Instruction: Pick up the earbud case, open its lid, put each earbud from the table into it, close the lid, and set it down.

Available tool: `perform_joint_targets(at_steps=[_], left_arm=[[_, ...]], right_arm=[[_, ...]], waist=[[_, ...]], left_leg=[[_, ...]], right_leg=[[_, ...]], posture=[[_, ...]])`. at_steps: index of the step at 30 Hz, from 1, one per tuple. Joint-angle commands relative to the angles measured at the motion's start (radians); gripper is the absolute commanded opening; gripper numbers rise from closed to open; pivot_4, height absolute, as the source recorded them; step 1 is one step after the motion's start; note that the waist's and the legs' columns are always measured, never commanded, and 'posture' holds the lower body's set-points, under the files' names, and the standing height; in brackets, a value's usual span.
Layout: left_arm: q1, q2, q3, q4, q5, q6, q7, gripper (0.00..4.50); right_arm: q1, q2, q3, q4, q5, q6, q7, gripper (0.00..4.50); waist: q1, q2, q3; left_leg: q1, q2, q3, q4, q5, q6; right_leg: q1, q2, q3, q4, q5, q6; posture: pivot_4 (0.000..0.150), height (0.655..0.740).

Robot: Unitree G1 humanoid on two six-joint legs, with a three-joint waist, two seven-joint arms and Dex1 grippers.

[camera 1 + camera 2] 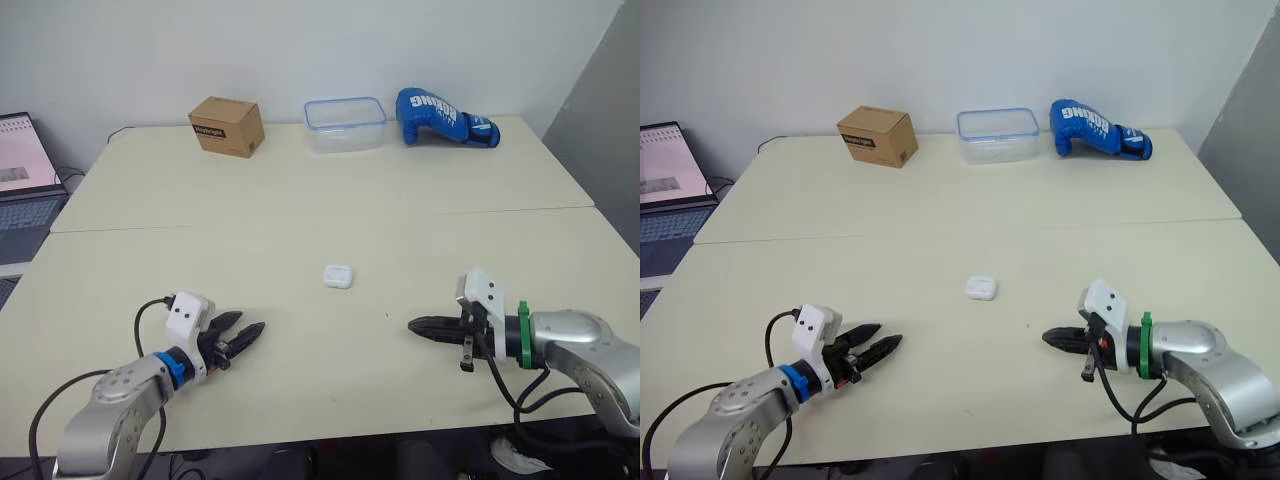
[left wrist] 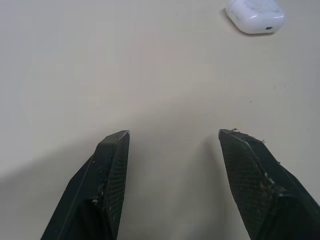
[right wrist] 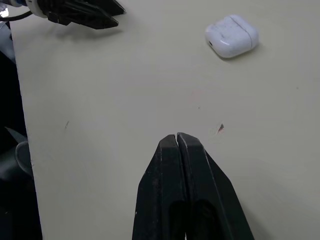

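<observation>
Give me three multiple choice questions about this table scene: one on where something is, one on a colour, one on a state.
1. Where on the table is the earbud case? A far edge; B middle, ahead of the left hand and right hand; C near edge.
2. What colour is the boxing glove? A blue; B red; C black.
3. How is the right hand? A open; B shut on the case; C shut, empty.
Answers: B, it lies mid-table between them; A, plainly blue; C, its fingers meet on nothing.
</observation>
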Motion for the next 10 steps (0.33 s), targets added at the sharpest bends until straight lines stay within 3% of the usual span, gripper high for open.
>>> perform_joint_targets(at_steps=[1,10], left_arm=[[0.037,0.009,0.048,-0.029,0.016,-0.039,0.024,2.97],[0.095,0.004,0.066,-0.063,-0.042,-0.099,-0.031,2.97]], right_arm=[[0.044,-0.004,-0.050,-0.052,0.038,0.003,-0.021,0.00],[0.020,-0.045,-0.020,-0.039,0.042,0.013,-0.024,0.00]], waist=[[0.002,0.000,0.000],[0.003,0.000,0.000]], left_leg=[[0.000,0.000,0.000,0.000,0.000,0.000],[0.000,0.000,0.000,0.000,0.000,0.001]], right_leg=[[0.000,0.000,0.000,0.000,0.000,0.000],[0.001,0.001,0.000,-0.001,0.000,0.000]], posture=[[0.150,0.7307],[0.150,0.7307]])
